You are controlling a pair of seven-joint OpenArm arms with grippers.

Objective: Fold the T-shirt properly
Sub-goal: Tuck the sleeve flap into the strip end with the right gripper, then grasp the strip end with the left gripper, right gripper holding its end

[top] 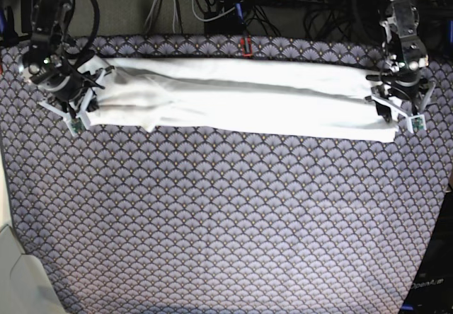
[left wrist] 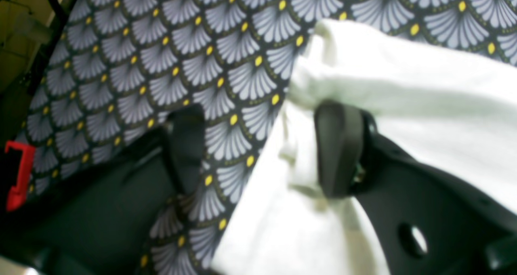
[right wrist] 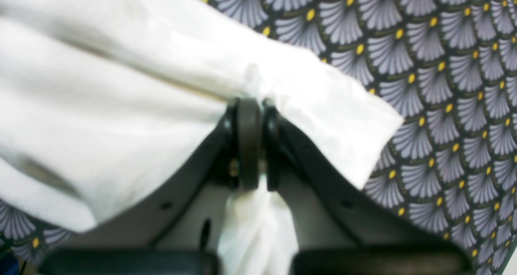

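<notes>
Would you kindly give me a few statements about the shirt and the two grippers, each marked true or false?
1. The T-shirt lies as a long band across the far side of the table. True.
2. The right gripper is shut on the shirt. True.
3. The left gripper is clamped on cloth. False: its jaws stand open, with one finger over the shirt's edge.
4. The shirt's blue and orange print faces up. False: only plain white shows.
5. Both grippers are at the same end of the shirt. False: they are at opposite ends.

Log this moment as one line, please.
T-shirt: long folded band, plain white up | right gripper: shut on T-shirt | left gripper: open at other end
</notes>
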